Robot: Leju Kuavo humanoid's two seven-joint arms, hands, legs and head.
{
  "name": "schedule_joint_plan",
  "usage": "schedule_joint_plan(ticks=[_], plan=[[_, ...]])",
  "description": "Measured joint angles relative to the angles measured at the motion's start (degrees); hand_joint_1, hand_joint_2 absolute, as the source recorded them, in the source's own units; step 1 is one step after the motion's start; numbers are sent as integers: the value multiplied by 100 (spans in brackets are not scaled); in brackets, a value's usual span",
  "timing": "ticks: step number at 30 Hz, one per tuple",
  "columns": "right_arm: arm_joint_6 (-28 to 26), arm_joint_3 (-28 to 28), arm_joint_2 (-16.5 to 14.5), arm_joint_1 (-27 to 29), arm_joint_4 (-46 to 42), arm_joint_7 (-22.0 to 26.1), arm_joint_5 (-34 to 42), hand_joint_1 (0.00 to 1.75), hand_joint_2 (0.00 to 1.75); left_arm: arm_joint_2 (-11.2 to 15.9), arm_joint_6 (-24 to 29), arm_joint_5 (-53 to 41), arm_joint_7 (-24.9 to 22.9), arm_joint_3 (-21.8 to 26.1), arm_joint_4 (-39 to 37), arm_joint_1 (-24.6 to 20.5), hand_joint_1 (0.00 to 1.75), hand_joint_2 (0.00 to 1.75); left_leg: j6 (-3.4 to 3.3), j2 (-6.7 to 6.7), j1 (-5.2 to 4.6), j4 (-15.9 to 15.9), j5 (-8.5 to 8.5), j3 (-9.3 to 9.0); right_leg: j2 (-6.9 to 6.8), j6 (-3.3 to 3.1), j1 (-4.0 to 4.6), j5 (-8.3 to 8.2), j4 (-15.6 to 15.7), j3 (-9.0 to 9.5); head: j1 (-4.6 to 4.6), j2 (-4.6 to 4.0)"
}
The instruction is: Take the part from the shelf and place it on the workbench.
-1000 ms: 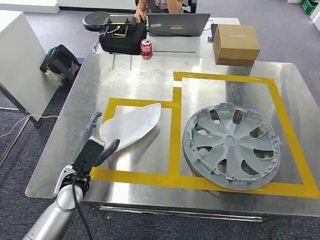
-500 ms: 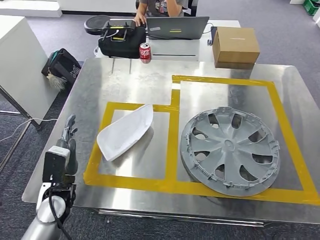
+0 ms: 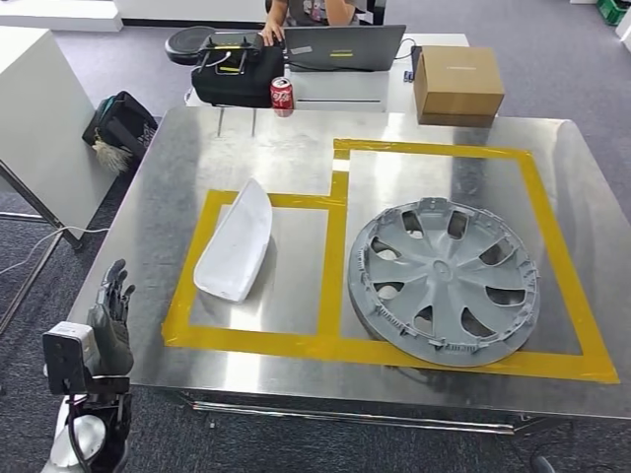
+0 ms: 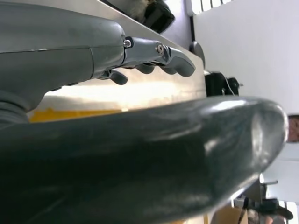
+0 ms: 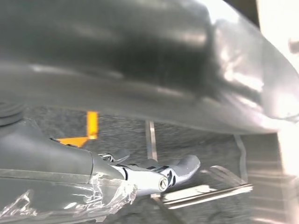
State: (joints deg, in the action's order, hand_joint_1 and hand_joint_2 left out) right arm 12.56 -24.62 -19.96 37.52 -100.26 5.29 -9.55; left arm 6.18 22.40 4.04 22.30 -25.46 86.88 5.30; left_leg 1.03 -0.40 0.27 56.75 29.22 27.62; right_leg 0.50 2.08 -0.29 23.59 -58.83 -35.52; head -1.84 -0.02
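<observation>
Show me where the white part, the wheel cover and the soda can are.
white part (image 3: 237,246), head view, middle of its curved shell.
wheel cover (image 3: 445,273), head view, its hub at the centre.
soda can (image 3: 281,97), head view, the red side of the can.

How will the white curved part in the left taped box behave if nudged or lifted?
The white part looks like a thin, smooth moulded shell, so probably light and stiff. It rests on a curved side on the polished steel workbench, so a push would likely rock or slide it. Its glossy surface may be slippery to hold.
</observation>
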Motion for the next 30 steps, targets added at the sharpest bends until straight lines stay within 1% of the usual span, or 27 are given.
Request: schedule_joint_plan(ticks=[2, 3, 4, 5, 7, 8, 9, 10, 11, 12, 13, 14, 15, 16, 17, 18, 19, 20, 22, 23, 24, 25, 26, 27, 28, 29, 30], plan=[[-47, 55, 20, -18, -67, 93, -241, 0, 0, 39, 46, 116, 51, -39, -95, 38, 0, 0, -66, -4, -14, -36, -50, 47, 0, 73, -3, -73, 29, -14, -2, 0], [-114, 99, 47, -13, -88, 116, -333, 0, 0, 58, 83, 154, 69, -64, -131, 53, 0, 0, -106, 0, -10, -45, -84, 79, -2, 104, -11, -54, 17, -41, -2, 0], [-193, 150, 77, 0, -102, 119, -370, 0, 0, 77, 121, 193, 81, -87, -160, 69, 0, 0, -149, 4, -3, -54, -131, 119, -5, 133, -18, 64, -71, -93, -8, 0], [-273, 205, 116, 13, -109, 112, -369, 0, 0, 93, 149, 242, 89, -106, -184, 82, 0, 0, -184, 6, 5, -63, -184, 171, -8, 156, -21, 278, -281, -178, -10, 0], [-477, 339, 221, 35, -112, 82, -293, 0, 0, 127, 124, 455, 88, -129, -257, 102, 0, 0, -221, -1, -2, -59, -291, 303, -11, 184, -21, 841, -980, -385, -20, 0], [-606, 423, 292, 43, -112, 63, -237, 0, 0, 140, 73, 613, 86, -138, -312, 110, 0, 0, -225, -11, -11, -56, -347, 376, -11, 184, -19, 1023, -1312, -447, -19, 0], [-751, 524, 375, 55, -111, 40, -174, 0, 0, 152, 9, 789, 83, -148, -380, 115, 0, 0, -225, -31, -20, -51, -403, 448, -10, 175, -13, 1081, -1497, -433, -19, 0], [-887, 627, 458, 72, -111, 19, -112, 0, 0, 162, -43, 938, 83, -161, -448, 121, 0, 0, -221, -58, -30, -48, -457, 516, -6, 155, -3, 1016, -1482, -315, -17, 0], [-1015, 731, 542, 94, -111, -5, -47, 0, 0, 171, -80, 1042, 85, -179, -513, 125, 0, 0, -214, -98, -37, -46, -510, 577, 14, 123, 11, 872, -1253, -87, -17, 0], [-1133, 838, 628, 117, -112, -30, 20, 0, 0, 177, -99, 1114, 86, -204, -571, 124, 0, 0, -204, -144, -38, -44, -560, 629, 91, 78, 28, 727, -866, 221, -17, 0], [-1249, 943, 716, 138, -112, -58, 89, 0, 0, 179, -104, 1157, 87, -233, -622, 116, 0, 0, -188, -187, -44, -42, -610, 673, 222, 23, 38, 659, -412, 553, -14, 0], [-1368, 1050, 805, 153, -112, -84, 160, 0, 0, 180, -105, 1189, 85, -259, -674, 103, 0, 0, -168, -234, -41, -42, -662, 707, 342, -6, 47, 639, -39, 809, -13, 0], [-1478, 1154, 891, 163, -111, -107, 221, 0, 0, 181, -104, 1216, 81, -281, -722, 87, 0, 0, -140, -280, -31, -44, -714, 734, 429, -25, 58, 664, 202, 949, -15, 0], [-1563, 1251, 974, 168, -109, -125, 266, 0, 0, 181, -103, 1236, 75, -298, -769, 76, 0, 0, -105, -332, -24, -50, -769, 757, 443, -34, 68, 691, 309, 990, -17, 0], [-1621, 1337, 1047, 169, -106, -136, 299, 0, 0, 186, -102, 1251, 69, -311, -814, 72, 0, 0, -66, -395, -15, -61, -824, 780, 382, -38, 72, 659, 327, 960, -22, 0], [-1656, 1415, 1111, 163, -104, -146, 319, 0, 0, 191, -101, 1260, 64, -327, -853, 74, 0, 0, -36, -408, -12, -50, -826, 814, 301, -69, 66, 617, 342, 916, -25, 0], [-1675, 1480, 1159, 158, -103, -151, 330, 0, 0, 197, -101, 1268, 59, -342, -887, 75, 0, 0, -11, -371, -14, 18, -730, 863, 222, -109, 51, 565, 354, 875, -13, 0], [-1686, 1536, 1192, 158, -103, -154, 336, 0, 0, 203, -101, 1271, 57, -356, -914, 70, 0, 0, 15, -292, -15, 179, -532, 935, 139, -141, 32, 504, 370, 824, 6, 0], [-1700, 1617, 1231, 166, -100, -159, 341, 0, 0, 210, -101, 1274, 56, -376, -959, 49, 0, 0, 77, -104, 10, 823, 50, 1126, -22, -170, 21, 394, 372, 695, 40, 0], [-1711, 1649, 1250, 170, -98, -161, 347, 0, 0, 213, -101, 1276, 56, -382, -980, 44, 0, 0, 115, -62, 31, 1187, 254, 1205, -105, -164, 20, 337, 367, 637, 47, 0], [-1741, 1681, 1274, 174, -95, -161, 366, 0, 0, 220, -100, 1279, 55, -388, -997, 45, 0, 0, 152, -43, 55, 1463, 318, 1230, -190, -155, 16, 279, 359, 572, 45, 0], [-1794, 1718, 1308, 179, -93, -162, 403, 0, 0, 232, -98, 1281, 54, -395, -1011, 49, 0, 0, 185, -32, 81, 1573, 247, 1175, -272, -139, 9, 225, 344, 504, 46, 0], [-1867, 1763, 1349, 186, -92, -166, 452, 0, 0, 245, -92, 1283, 54, -402, -1021, 52, 0, 0, 217, -7, 105, 1471, 90, 1020, -348, -115, -4, 178, 319, 431, 45, 0], [-1955, 1817, 1400, 191, -91, -170, 511, 0, 0, 259, -84, 1282, 55, -409, -1027, 53, 0, 0, 253, 65, 128, 1178, -74, 762, -421, -85, -16, 140, 279, 356, 45, 0], [-2047, 1872, 1459, 190, -91, -174, 569, 0, 0, 268, -70, 1277, 56, -417, -1031, 47, 0, 0, 297, 210, 142, 774, -145, 456, -485, -50, -15, 118, 228, 287, 55, 0], [-2144, 1932, 1522, 185, -89, -176, 625, 0, 0, 274, -50, 1269, 62, -423, -1034, 35, 0, 0, 293, 343, 135, 391, -138, 195, -543, -14, -10, 101, 174, 233, 63, 0], [-2254, 2000, 1598, 174, -83, -173, 684, 0, 0, 276, -21, 1259, 73, -431, -1037, 25, 0, 0, 261, 451, 127, 111, -94, 33, -602, 21, 3, 82, 128, 198, 63, 0]])
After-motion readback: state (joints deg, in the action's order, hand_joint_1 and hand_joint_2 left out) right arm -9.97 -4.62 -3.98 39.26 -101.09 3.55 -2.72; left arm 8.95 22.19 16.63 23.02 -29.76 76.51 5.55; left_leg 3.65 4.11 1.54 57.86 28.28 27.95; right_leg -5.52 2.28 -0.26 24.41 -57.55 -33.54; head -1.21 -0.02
